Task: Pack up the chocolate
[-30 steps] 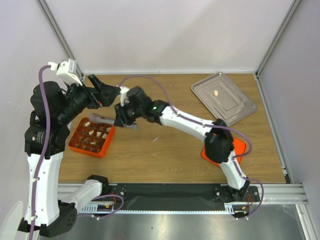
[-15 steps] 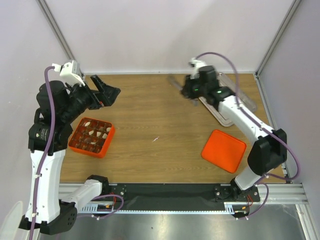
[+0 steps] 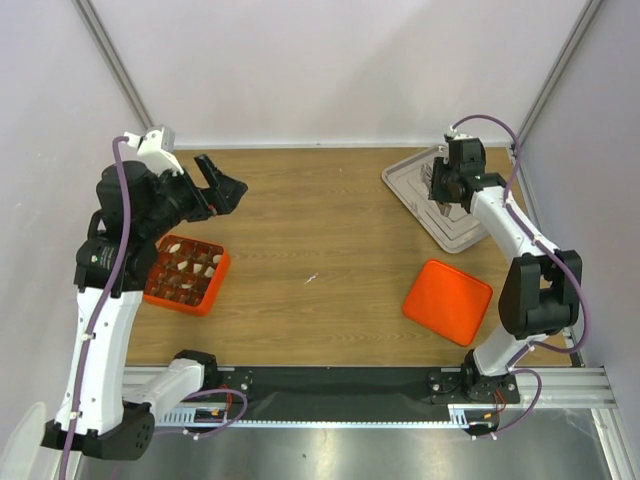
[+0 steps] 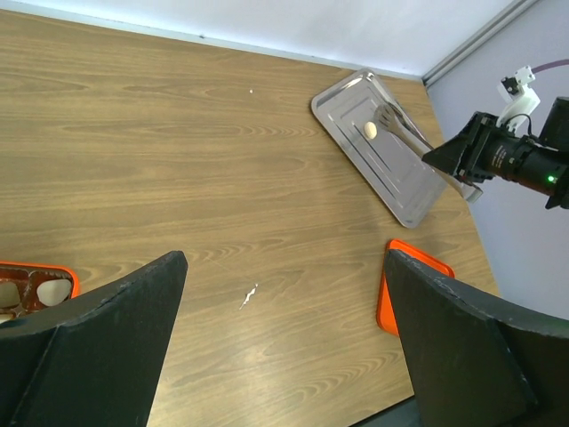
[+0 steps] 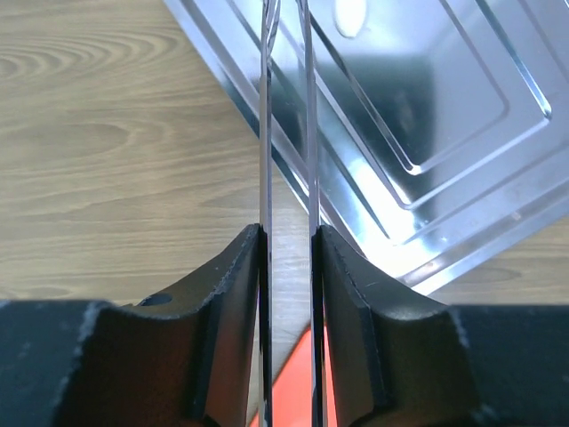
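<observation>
One cream-white chocolate lies on the metal tray; it is also seen in the left wrist view, chocolate. My right gripper is shut on thin metal tongs, whose tips point at that piece from just beside it. From above, the right gripper hangs over the tray. The orange gridded box at the left holds several dark and cream chocolates. My left gripper is open and holds nothing, up above the table beyond the box.
An orange lid lies flat on the table in front of the tray, lid. A small white scrap sits mid-table. Frame posts and walls close in the back and both sides.
My right arm has swung with the tongs from beside the orange box at the left all the way to the metal tray at the right. The left arm shifted slightly right.
</observation>
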You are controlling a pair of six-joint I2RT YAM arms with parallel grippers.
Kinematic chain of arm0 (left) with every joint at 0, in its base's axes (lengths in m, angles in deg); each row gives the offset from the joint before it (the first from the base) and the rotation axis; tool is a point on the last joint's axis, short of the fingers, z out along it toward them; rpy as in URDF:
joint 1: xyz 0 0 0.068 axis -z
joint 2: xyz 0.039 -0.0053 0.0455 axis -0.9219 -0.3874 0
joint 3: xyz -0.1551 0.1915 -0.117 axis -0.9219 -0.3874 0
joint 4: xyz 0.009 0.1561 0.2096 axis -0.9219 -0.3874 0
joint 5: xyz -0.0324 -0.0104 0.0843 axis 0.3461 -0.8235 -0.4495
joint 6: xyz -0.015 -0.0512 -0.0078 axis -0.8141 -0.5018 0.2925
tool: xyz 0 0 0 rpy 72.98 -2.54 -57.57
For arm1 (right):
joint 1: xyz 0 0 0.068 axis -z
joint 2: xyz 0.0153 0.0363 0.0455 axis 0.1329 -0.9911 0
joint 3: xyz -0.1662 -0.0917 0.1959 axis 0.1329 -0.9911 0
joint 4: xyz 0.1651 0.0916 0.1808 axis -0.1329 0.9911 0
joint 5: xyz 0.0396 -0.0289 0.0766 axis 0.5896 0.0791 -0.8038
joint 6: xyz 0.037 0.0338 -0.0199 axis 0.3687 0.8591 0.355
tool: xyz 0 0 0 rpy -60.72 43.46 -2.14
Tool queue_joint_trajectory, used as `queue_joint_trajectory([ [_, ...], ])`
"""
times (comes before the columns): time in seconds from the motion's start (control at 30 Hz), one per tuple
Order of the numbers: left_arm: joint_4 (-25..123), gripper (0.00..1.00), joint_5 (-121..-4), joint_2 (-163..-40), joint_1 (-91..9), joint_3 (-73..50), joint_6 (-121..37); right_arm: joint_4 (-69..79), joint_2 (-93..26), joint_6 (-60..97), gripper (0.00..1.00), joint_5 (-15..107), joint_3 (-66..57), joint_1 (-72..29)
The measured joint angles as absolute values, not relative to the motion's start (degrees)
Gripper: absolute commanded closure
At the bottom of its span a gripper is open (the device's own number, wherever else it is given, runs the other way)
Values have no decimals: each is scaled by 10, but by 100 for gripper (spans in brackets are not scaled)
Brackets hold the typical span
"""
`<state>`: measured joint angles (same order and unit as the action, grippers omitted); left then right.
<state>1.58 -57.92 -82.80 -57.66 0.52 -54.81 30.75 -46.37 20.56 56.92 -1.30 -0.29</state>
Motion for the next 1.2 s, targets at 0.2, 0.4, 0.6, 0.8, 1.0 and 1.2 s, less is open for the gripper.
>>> queue_joint_trajectory([
  [0.2, 25, 0, -583, -828, -577, -11, -548, 307, -482, 197, 60, 591, -17, 5],
  [0.4, 26, 0, -583, -831, -577, -16, -548, 306, -497, 188, 57, 600, -17, 11],
  [0.6, 28, 0, -585, -831, -577, -16, -548, 299, -512, 178, 55, 605, -17, 13],
  [0.8, 30, 0, -586, -836, -577, -16, -547, 294, -530, 172, 55, 610, -16, 15],
  [1.0, 30, 0, -586, -842, -577, -16, -547, 295, -549, 172, 56, 610, -16, 15],
  [1.2, 30, 0, -586, -844, -577, -16, -547, 294, -551, 174, 58, 602, -16, 22],
])
